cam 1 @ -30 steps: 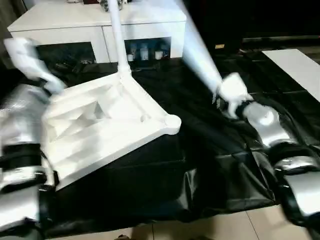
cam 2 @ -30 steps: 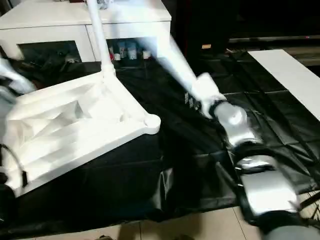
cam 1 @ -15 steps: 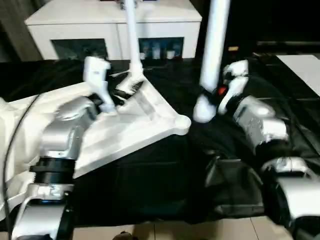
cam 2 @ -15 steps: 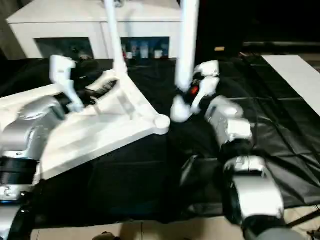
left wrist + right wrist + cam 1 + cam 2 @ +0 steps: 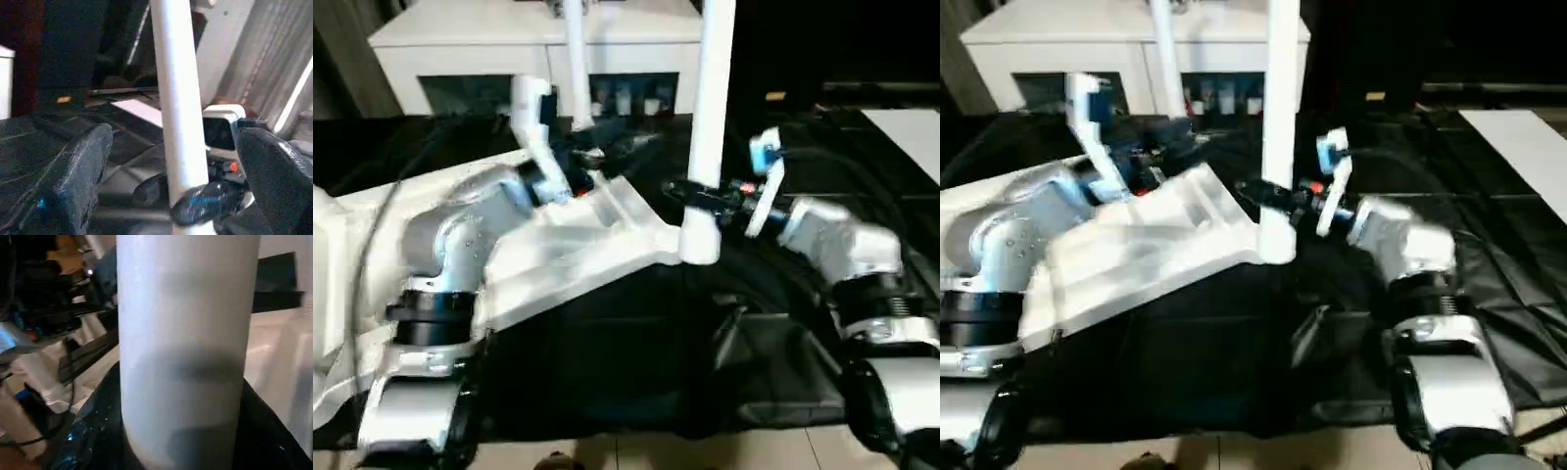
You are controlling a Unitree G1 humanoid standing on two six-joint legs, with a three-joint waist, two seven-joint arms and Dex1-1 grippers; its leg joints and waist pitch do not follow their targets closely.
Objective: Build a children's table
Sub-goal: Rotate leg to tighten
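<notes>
**Over the near corner socket: second leg about to pass to the left gripper**

At about 11 o'clock in the head view, the left gripper (image 5: 570, 168) hangs over the upturned tabletop (image 5: 558, 245), which lies ribs-up and tilted on the black sheet (image 5: 773, 343). Its wrist view shows the two black fingers (image 5: 73, 171) spread wide with the leg from the right gripper between them but not gripped yet, so that hand is empty.

One leg (image 5: 576, 59) already stands in the far corner, around 12 o'clock from the gripper.

Moving toward 3 o'clock, the right gripper (image 5: 700, 196) is clamped around a second leg (image 5: 710, 98), holding it upright low down on the tube. The leg's fat end sits right at the near corner of the tabletop; I can't tell if it's actually in the socket yet.

My read: we're on leg number two. Next the free left hand needs to take hold of the leg, and then the right hand can let go.
</notes>
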